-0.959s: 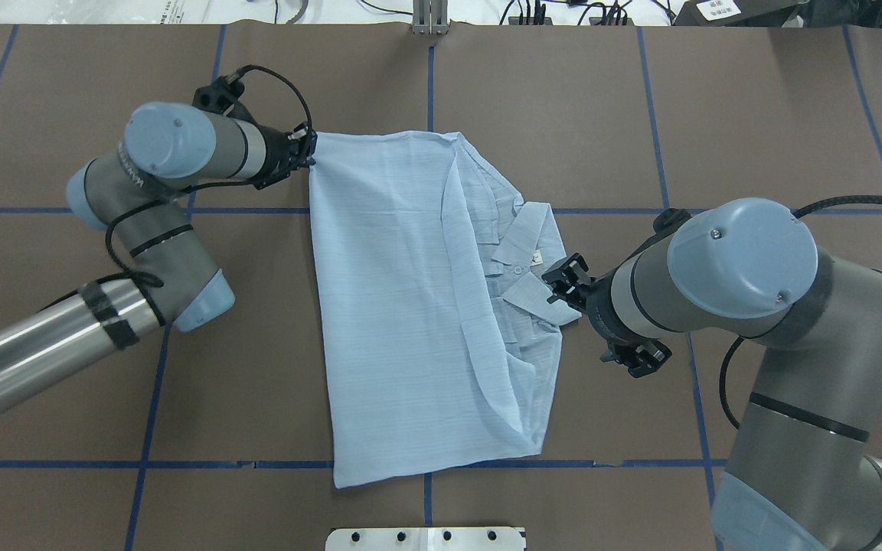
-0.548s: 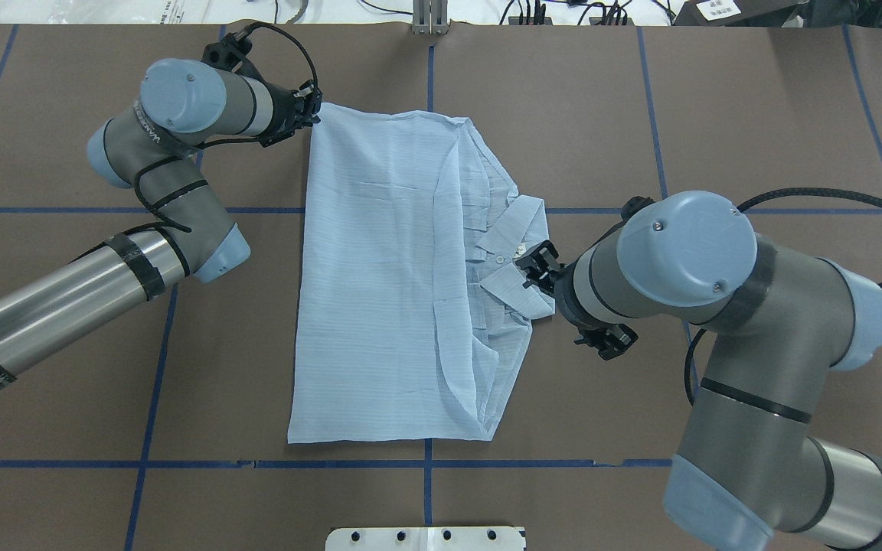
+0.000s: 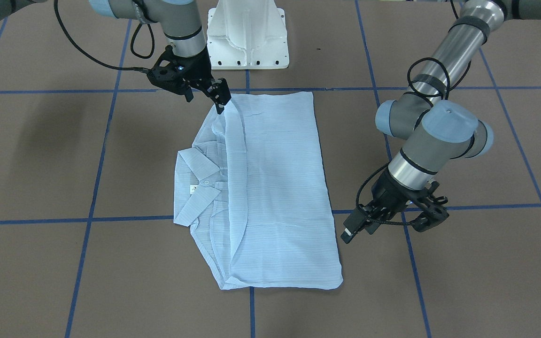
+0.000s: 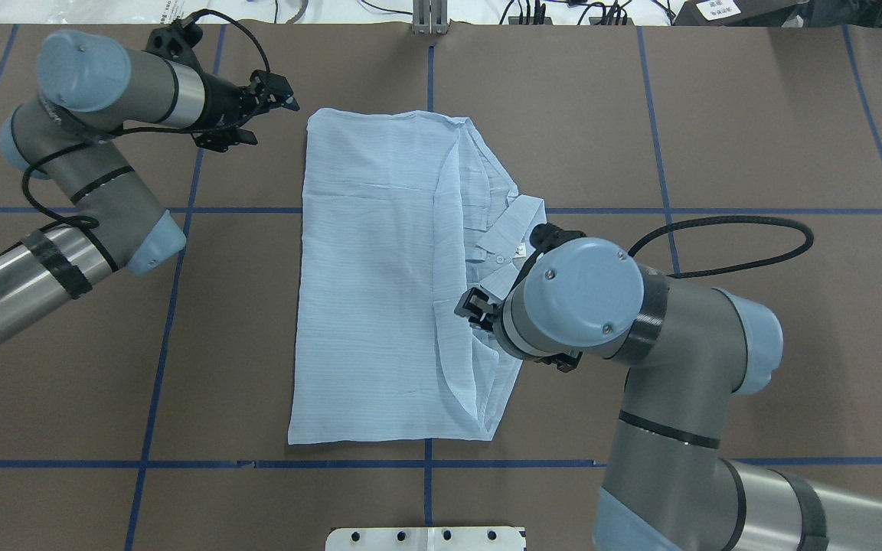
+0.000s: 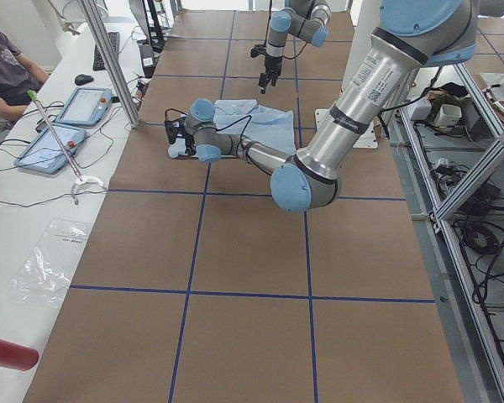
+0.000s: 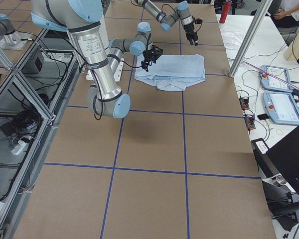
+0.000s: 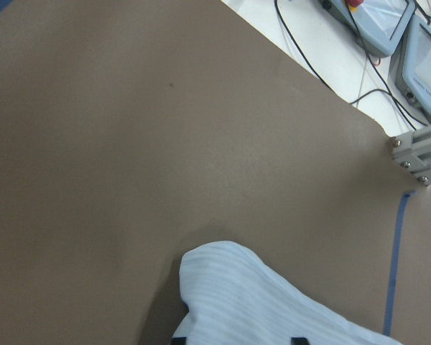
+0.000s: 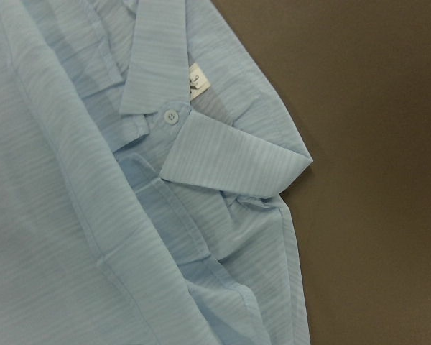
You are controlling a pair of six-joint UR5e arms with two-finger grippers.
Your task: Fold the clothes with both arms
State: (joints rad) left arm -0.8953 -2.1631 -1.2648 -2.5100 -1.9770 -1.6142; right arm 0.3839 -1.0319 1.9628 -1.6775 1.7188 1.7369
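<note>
Back swings my left pincer (image 4: pixel 271 86), released and clear of the shirt (image 4: pixel 372 291) corner. My right pincer (image 4: pixel 472 306) slides in over the collar, wide open. Shirt lies flat mid-table (image 4: pixel 755 115), one fold done. Next: fresh grips for the cross fold.

Shirt (image 4: pixel 372 291) flat at table (image 4: pixel 755 115) centre, collar (image 4: pixel 514 237) toward the robot's-right edge. Left tool (image 4: pixel 276 92) off the shirt's far-left corner, not touching. Right tool (image 4: pixel 472 306) over the shirt's right side.
</note>
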